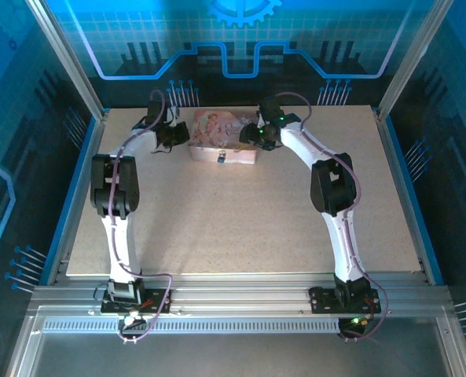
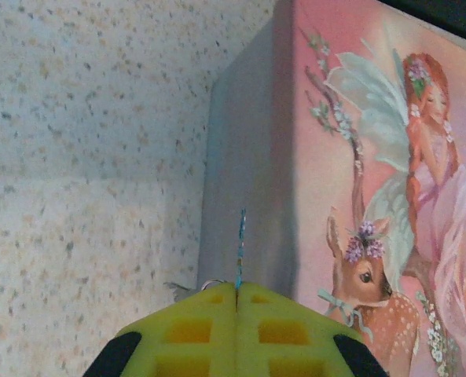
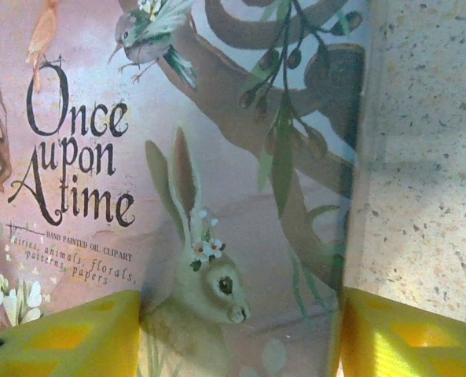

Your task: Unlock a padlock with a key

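The tiny padlock (image 1: 221,157) hangs on the front face of a pink picture-printed tin (image 1: 217,129) at the back of the table. My left gripper (image 1: 172,135) sits at the tin's left end, shut on the key (image 2: 240,247). The key's thin bluish blade sticks out from between the closed yellow pads (image 2: 193,330) toward the tin's grey end wall (image 2: 240,157). My right gripper (image 1: 258,135) hovers over the tin's right end and is open. One of its yellow fingers (image 3: 67,338) is over the lid (image 3: 217,157), the other stands by the lid's right edge.
The speckled tabletop (image 1: 233,220) stretches in front of the tin. Blue enclosure walls (image 1: 28,157) and metal frame posts ring the table. The right arm's elbow (image 1: 331,184) rises over the right half, the left arm's elbow (image 1: 111,184) over the left.
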Robot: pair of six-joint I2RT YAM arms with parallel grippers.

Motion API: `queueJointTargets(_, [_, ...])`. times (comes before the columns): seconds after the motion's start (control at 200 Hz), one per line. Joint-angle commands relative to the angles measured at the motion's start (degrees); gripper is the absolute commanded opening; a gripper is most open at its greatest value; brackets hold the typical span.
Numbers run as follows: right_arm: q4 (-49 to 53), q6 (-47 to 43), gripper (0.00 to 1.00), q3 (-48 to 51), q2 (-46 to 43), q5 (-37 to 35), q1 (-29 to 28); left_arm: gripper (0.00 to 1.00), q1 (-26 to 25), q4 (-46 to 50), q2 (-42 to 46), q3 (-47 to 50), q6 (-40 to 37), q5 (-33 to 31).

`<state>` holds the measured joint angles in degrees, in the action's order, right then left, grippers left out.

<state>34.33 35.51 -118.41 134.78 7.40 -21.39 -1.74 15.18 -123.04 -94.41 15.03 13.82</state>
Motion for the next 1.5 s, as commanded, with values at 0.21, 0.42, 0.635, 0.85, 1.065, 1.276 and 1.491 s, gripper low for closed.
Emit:
queueJointTargets(0.21, [-2.56,-1.17,0.62,22.49,-13.42,-0.25,-5.60,0.00,-4.15,-4.89,14.91,22.66,1.47,4.57])
queueJointTargets(0.42, [-3.58,0.42,0.67,32.28,-20.99,-4.52,-7.79,0.00,-4.50,-7.76,23.38,34.27,2.90,3.40])
queueJointTargets(0.635, [-1.78,0.44,0.72,34.06,-28.30,-7.54,-7.27,0.00,-1.70,-2.64,28.44,37.18,3.91,0.01])
queueJointTargets(0.85, [-0.35,0.79,0.74,38.84,-37.41,-13.46,-8.67,0.00,0.95,-0.68,37.63,41.83,3.43,-1.43])
queueJointTargets(1.065, [-2.88,5.09,0.72,46.63,-42.18,-28.64,-21.96,0.00,0.95,6.80,50.51,44.44,0.17,-0.97])
queueJointTargets(1.276, [-8.12,11.46,0.60,43.32,-31.12,-36.90,-33.44,0.00,0.34,12.07,63.91,46.40,1.39,3.03])
queueJointTargets(1.491, [-11.47,15.49,0.56,38.26,-21.94,-44.36,-34.99,0.00,-0.37,15.85,71.60,49.30,1.80,5.72])
